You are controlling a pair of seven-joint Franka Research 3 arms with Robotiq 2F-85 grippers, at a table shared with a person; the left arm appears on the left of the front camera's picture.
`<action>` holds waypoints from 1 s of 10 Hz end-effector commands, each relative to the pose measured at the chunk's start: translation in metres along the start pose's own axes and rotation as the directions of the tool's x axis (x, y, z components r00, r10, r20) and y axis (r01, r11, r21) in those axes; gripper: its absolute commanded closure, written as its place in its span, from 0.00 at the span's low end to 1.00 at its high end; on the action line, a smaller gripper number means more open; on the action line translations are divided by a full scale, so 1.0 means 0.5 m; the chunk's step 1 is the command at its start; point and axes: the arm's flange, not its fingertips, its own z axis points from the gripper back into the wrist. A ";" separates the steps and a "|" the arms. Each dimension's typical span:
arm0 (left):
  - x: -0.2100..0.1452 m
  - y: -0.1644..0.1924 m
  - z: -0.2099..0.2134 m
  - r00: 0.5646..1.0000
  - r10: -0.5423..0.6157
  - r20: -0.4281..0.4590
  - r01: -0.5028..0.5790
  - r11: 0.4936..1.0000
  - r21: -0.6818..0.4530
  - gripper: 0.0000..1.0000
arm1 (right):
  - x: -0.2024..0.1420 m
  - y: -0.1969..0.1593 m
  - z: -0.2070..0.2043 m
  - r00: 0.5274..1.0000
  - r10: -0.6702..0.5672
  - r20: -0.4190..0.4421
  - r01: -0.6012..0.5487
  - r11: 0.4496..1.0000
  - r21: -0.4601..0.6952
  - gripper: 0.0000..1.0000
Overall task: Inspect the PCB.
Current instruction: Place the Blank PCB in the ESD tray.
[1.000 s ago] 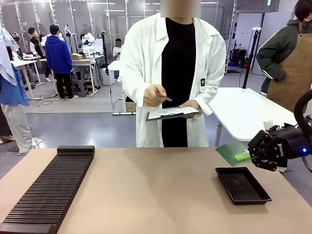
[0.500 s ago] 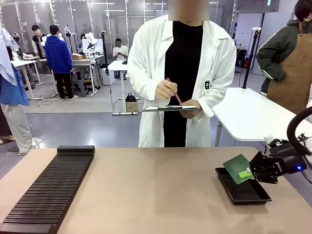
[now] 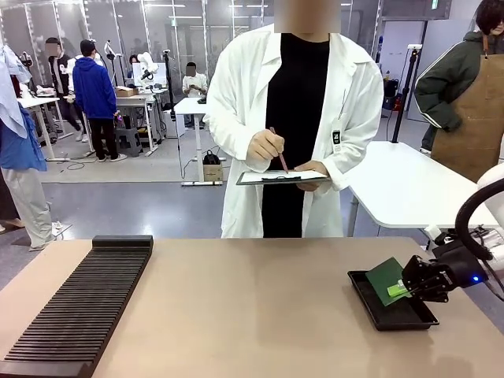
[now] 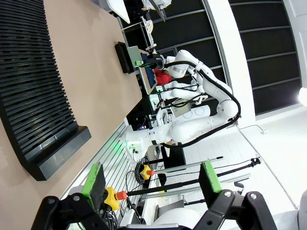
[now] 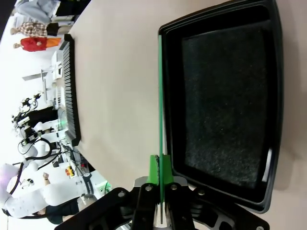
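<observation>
Green PCB [image 3: 387,280] tilted, pinched by R gripper [image 3: 405,289] over tray [image 3: 409,319]

I see the board [image 3: 386,280] over the tray [image 3: 376,311] (right side); the slotted rack [image 3: 79,307] lies far left.
</observation>
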 end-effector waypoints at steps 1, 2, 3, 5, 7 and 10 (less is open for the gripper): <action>-0.006 -0.011 -0.002 1.000 0.012 -0.011 -0.012 1.000 0.007 0.00 | 0.012 -0.006 -0.026 0.999 0.033 0.028 -0.031 0.998 -0.048 0.97; -0.006 -0.011 -0.002 1.000 0.012 -0.011 -0.012 1.000 0.007 0.00 | 0.014 -0.007 -0.031 0.999 0.029 0.026 -0.027 0.998 -0.062 0.97; -0.006 -0.011 -0.002 1.000 0.012 -0.011 -0.012 1.000 0.007 0.00 | 0.017 -0.007 -0.037 0.999 0.025 0.028 -0.023 0.998 -0.064 0.97; -0.006 -0.011 -0.002 1.000 0.012 -0.011 -0.012 1.000 0.007 0.00 | 0.017 -0.004 -0.050 1.000 0.012 0.019 -0.011 0.996 -0.087 0.97; -0.006 -0.011 -0.002 1.000 0.012 -0.011 -0.012 1.000 0.007 0.00 | 0.016 0.002 -0.052 0.999 0.010 0.039 -0.005 0.994 -0.114 0.97; -0.006 -0.011 -0.002 1.000 0.012 -0.011 -0.012 1.000 0.007 0.00 | 0.001 0.012 -0.056 0.998 0.021 0.061 -0.011 0.986 -0.166 0.46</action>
